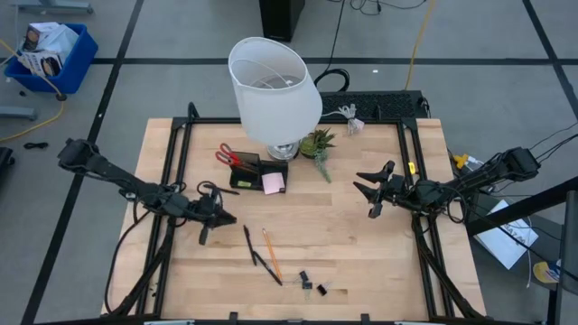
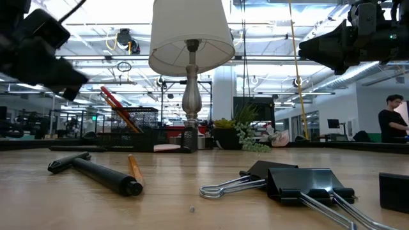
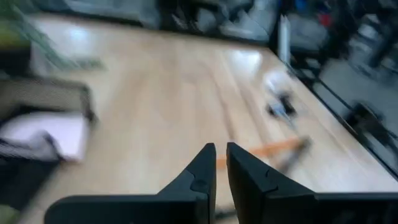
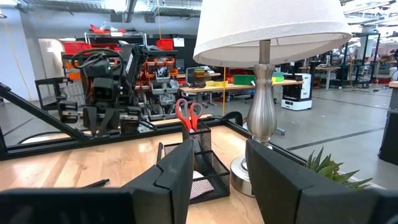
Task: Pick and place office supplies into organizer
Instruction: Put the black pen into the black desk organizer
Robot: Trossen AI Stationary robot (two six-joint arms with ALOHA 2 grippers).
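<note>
The black mesh organizer [image 1: 254, 171] stands beside the lamp base, with red-handled scissors [image 1: 228, 155] upright in it and a pink sticky pad [image 1: 274, 183] at its right end. An orange pencil [image 1: 271, 254] and black pens [image 1: 249, 245] lie flat on the table nearer the front, and black clips [image 1: 312, 283] lie near the front edge. My left gripper [image 1: 219, 218] hovers left of the pens, shut and empty; its wrist view [image 3: 221, 163] shows the pencil [image 3: 268, 149] ahead. My right gripper [image 1: 371, 192] is open and empty on the table's right, facing the organizer [image 4: 200, 158] and scissors [image 4: 188, 115].
A big white-shaded lamp [image 1: 274, 83] stands at the far middle and overhangs the organizer. A small green plant [image 1: 318, 143] sits to its right. In the low view a pen [image 2: 96, 174], the pencil [image 2: 135, 170] and binder clips [image 2: 300, 183] lie close by. Bare wood lies between the grippers.
</note>
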